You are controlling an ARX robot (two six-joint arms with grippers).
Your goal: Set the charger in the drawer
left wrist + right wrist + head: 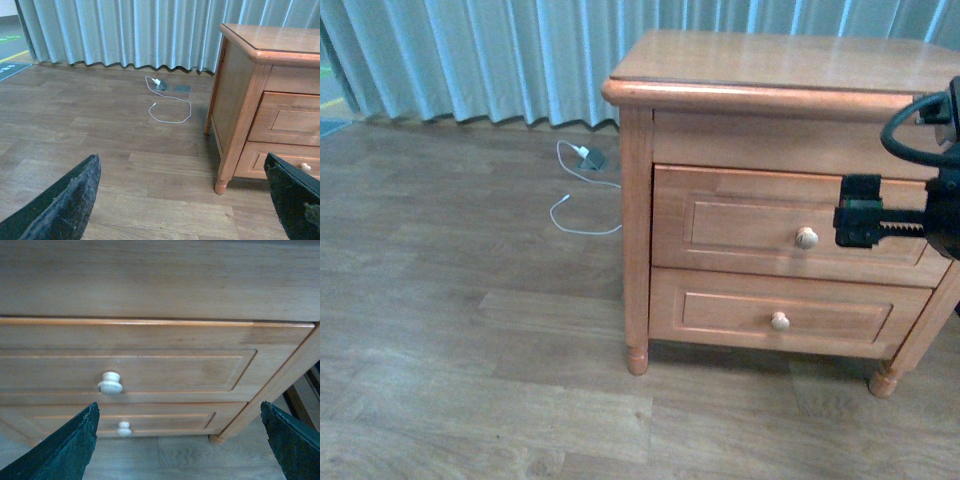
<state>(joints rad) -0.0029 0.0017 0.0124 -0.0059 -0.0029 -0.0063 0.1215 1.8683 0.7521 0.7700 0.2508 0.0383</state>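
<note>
The charger lies on the floor by the curtain. A black cable loop (912,125) hangs at the right edge of the front view beside my right arm, and I cannot tell whether it belongs to the arm. The drawer (750,225), the upper one of the honey-coloured nightstand, is shut and has a pale round knob (806,237). My right gripper (845,212) is open, level with the drawer front, just right of the knob and a little short of it. In the right wrist view the drawer (165,372) and its knob (109,382) lie ahead of the open right gripper (180,440). My left gripper (182,200) is open and empty over the floor, left of the nightstand.
A shallower lower drawer (785,315) sits shut beneath. The nightstand top (780,60) shows bare wood. On the floor by the curtain (470,50) lies the charger, a white plug with a thin white cable (157,82) beside a grey floor plate (181,88). Wooden floor (470,330) spreads to the left.
</note>
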